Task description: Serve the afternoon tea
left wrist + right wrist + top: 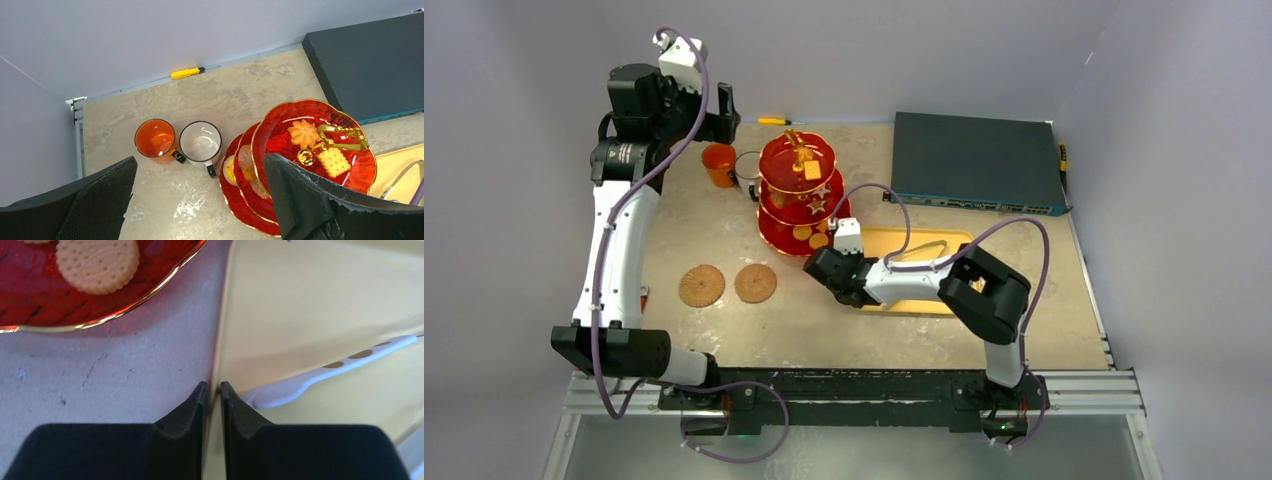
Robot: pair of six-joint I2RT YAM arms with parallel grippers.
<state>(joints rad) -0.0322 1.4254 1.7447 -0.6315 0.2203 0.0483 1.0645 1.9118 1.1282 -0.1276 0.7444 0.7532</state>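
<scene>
Your right gripper (214, 387) pinches the yellow tray (310, 300) by the rim nearest the stand, one finger on either side. Just beyond, the red three-tier stand (779, 165) sits on the table with cookies on its plates. Farther back, your left gripper (200, 165) hangs spread wide above the orange mug (155, 139) and white mug (200, 141), which are side by side left of the stand.

The beige bench (724, 335) carries a red tiered stand (796, 190), with an orange mug (719, 163) and a white mug (747, 170) at its ten o'clock. A yellow tray (884, 243) lies at four, a dark box (974, 160) at three, and two round mats (701, 285) (755, 283) at seven.
</scene>
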